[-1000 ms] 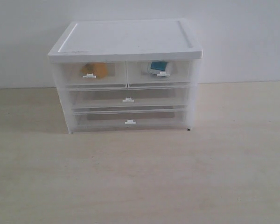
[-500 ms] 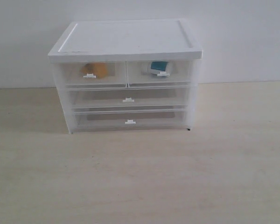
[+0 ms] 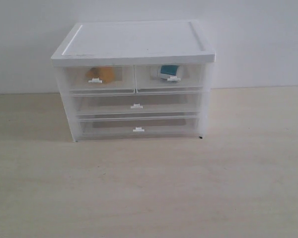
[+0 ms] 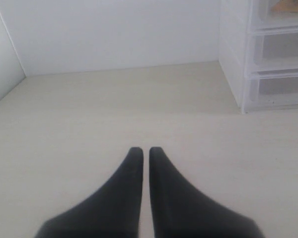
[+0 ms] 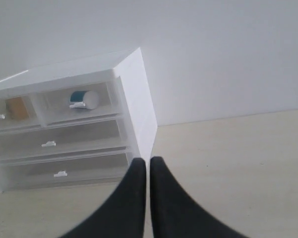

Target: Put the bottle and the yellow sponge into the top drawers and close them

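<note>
Fingers (image 4: 121, 193) of the left gripper (image 4: 145, 150) are pressed together, only a hairline slit between their dark tips, and they hold nothing. They hang over the pale table (image 4: 89, 114), off to one side of the white cabinet (image 4: 233, 59) and well apart from it. The right gripper (image 5: 148, 159) is pinched shut in the same way and is also empty. From its own camera its tips show against the cabinet's lower front corner, though how near they are cannot be told.

The cabinet stands on the table against a plain white wall (image 3: 258, 39). Its top drawers (image 3: 97, 85) sit side by side under the lid, both pushed in with their fronts flush with the frame. Through the cloudy plastic of the left one, as the exterior view has it, the sponge (image 3: 103, 73) shows as an orange-yellow shape just behind the small white handle (image 3: 95, 80). In the right one lies the bottle (image 3: 168, 71), its teal label plain through the front. In the right wrist view it is on its side, with a white end turned toward the drawer front. Below them the two wide drawers (image 3: 136, 105) are shut too, and nothing can be made out inside them.
</note>
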`<move>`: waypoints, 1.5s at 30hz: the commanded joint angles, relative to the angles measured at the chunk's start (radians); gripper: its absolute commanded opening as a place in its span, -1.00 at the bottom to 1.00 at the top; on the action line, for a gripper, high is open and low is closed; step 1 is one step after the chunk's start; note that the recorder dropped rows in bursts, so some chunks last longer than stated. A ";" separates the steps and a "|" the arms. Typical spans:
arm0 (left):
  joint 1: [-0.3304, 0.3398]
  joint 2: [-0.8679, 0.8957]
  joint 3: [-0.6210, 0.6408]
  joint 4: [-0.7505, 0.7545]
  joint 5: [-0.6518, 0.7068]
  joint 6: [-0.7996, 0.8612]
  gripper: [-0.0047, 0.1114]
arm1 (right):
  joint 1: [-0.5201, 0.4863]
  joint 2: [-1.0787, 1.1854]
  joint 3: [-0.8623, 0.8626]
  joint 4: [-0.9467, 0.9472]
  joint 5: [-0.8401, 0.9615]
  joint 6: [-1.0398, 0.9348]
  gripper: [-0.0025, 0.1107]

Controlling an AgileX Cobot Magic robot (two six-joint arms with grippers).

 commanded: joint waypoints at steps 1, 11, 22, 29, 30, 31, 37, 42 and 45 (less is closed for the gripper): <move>0.003 -0.004 0.004 -0.009 -0.002 -0.004 -0.85 | -0.003 -0.006 0.004 0.045 -0.002 0.000 -0.96; 0.003 -0.004 0.004 -0.009 -0.002 -0.004 -0.85 | -0.003 -0.006 0.004 0.272 0.151 -0.366 -0.96; 0.003 -0.004 0.004 -0.009 -0.002 -0.004 -0.85 | -0.003 -0.006 0.004 0.194 0.281 -0.401 -0.96; 0.003 -0.004 0.004 -0.009 -0.002 -0.004 -0.85 | -0.003 -0.006 0.004 0.196 0.281 -0.401 -0.96; 0.003 -0.004 0.004 -0.009 -0.002 -0.004 -0.85 | -0.003 -0.006 0.004 0.196 0.281 -0.393 -0.96; 0.003 -0.004 0.004 -0.009 -0.002 -0.004 -0.85 | -0.003 -0.006 0.004 0.196 0.281 -0.393 -0.96; 0.003 -0.004 0.004 -0.009 -0.002 -0.004 -0.85 | -0.003 -0.006 0.004 0.196 0.281 -0.393 -0.96; 0.003 -0.004 0.004 -0.009 -0.002 -0.004 -0.85 | -0.003 -0.006 0.004 0.196 0.281 -0.393 -0.96; 0.003 -0.004 0.004 -0.009 -0.002 -0.004 -0.85 | -0.003 -0.006 0.004 0.196 0.279 -0.393 -0.96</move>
